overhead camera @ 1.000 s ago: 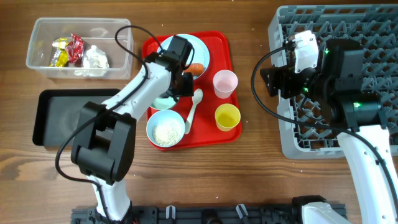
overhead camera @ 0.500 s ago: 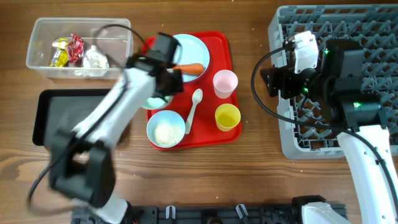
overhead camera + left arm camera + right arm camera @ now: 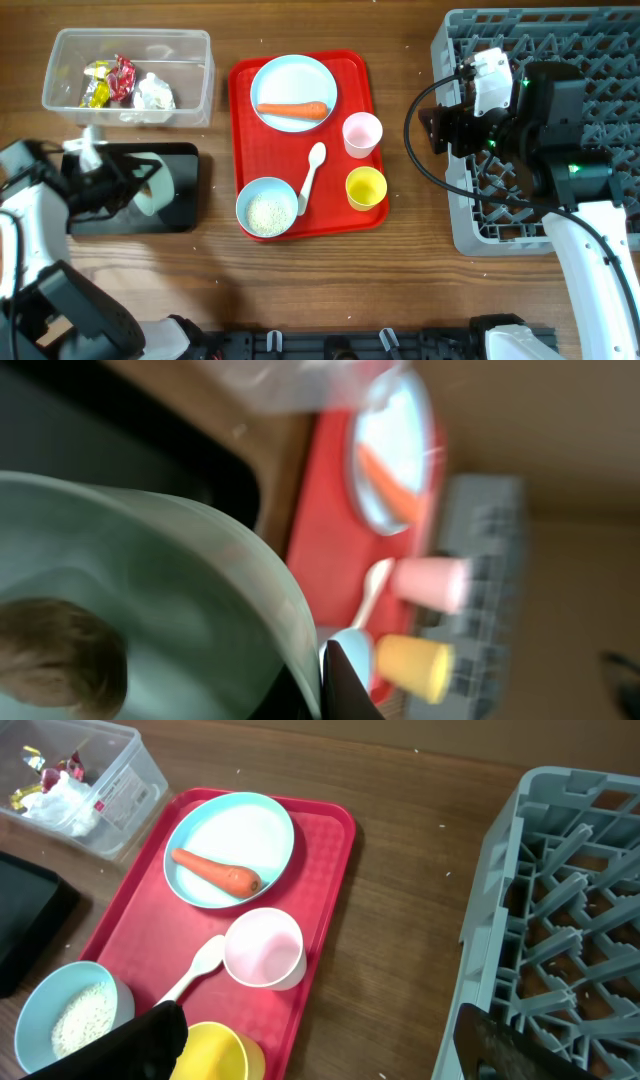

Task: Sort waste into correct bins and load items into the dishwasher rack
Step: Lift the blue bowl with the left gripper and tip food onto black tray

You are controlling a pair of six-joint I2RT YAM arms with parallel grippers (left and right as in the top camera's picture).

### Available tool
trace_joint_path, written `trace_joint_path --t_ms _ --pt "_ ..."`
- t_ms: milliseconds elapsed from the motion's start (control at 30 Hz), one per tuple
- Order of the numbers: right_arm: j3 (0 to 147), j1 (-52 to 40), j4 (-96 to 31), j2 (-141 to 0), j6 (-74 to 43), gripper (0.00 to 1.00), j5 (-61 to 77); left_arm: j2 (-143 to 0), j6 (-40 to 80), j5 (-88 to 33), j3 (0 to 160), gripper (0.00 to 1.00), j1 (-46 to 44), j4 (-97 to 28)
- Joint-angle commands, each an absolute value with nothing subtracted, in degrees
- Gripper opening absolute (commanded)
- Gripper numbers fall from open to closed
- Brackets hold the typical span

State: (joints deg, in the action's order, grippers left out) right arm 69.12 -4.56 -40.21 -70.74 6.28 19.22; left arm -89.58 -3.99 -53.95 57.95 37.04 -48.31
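Your left gripper (image 3: 132,188) pinches a smooth round bowl (image 3: 152,185), tipped over the shallow black tray (image 3: 185,205), a rough brown lump (image 3: 55,655) inside. Your right gripper (image 3: 428,130) holds its jaws spread by the pegged rack (image 3: 600,60).

Honestly, I can't read a single word, number or logo anywhere from my end. The yellow and red foil wrappers (image 3: 110,80) in the clear tub (image 3: 203,90) might carry some print, but they're too small and crumpled for me to tell. The left wrist view is blurred, and the red tray (image 3: 355,70), pink cup (image 3: 362,133), yellow cup (image 3: 366,187) and grey rack (image 3: 620,40) all look plain to me.
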Motion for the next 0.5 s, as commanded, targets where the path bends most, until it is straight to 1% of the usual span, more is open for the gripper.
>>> trace_joint_path --t_ms 0,67,167,367,433,467 --pt "70.02 -4.47 -39.97 -71.16 5.96 0.88 18.87 -91.92 -15.38 -74.54 57.21 0.04 42.94 -47.7" --pt "70.02 -4.47 -40.14 -71.18 5.89 0.88 18.87 -93.67 -16.53 -83.31 57.21 0.04 44.82 -45.32" --pt "70.02 -4.47 -40.36 -71.53 5.85 0.88 18.87 -95.26 -16.21 -90.35 57.21 0.04 44.86 -42.59" --pt "70.02 -4.54 -40.29 -71.9 5.98 0.88 18.87 -95.57 -16.08 -89.93 57.3 0.04 43.97 -41.93" --pt "70.02 -4.54 -40.27 -71.9 5.91 0.88 18.87 -94.59 -15.49 -86.08 58.15 0.04 41.54 -42.0" --pt "70.02 -4.54 -40.21 -71.9 5.85 0.88 18.87 -92.47 -12.29 -78.7 60.05 0.04 37.41 -41.93"
